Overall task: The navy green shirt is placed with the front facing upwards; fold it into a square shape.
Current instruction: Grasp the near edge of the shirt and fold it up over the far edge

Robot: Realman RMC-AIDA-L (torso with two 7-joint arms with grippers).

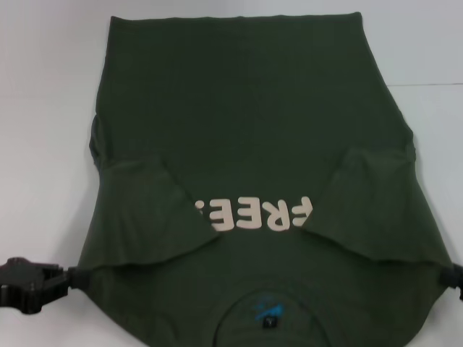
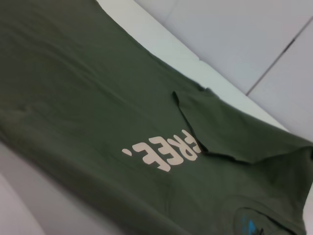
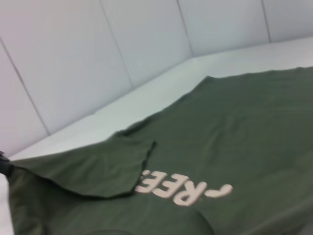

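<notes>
The navy green shirt (image 1: 239, 108) lies front up on the white table (image 1: 43, 87), its collar (image 1: 242, 322) nearest me and the hem at the far side. Cream "FREE" lettering (image 1: 260, 213) shows on the chest. Both sleeves are folded inward: the left sleeve (image 1: 145, 217) covers the end of the lettering, and the right sleeve (image 1: 376, 210) lies beside its start. My left gripper (image 1: 72, 277) is shut on the shirt's left shoulder corner, which is drawn to a point. At the frame's right edge, my right gripper (image 1: 456, 278) pinches the right shoulder corner. Both wrist views show the shirt (image 2: 73, 98) (image 3: 244, 127).
Bare white tabletop (image 1: 427, 50) surrounds the shirt on the left, right and far sides. A white panelled wall (image 3: 98, 58) rises behind the table's edge in the right wrist view.
</notes>
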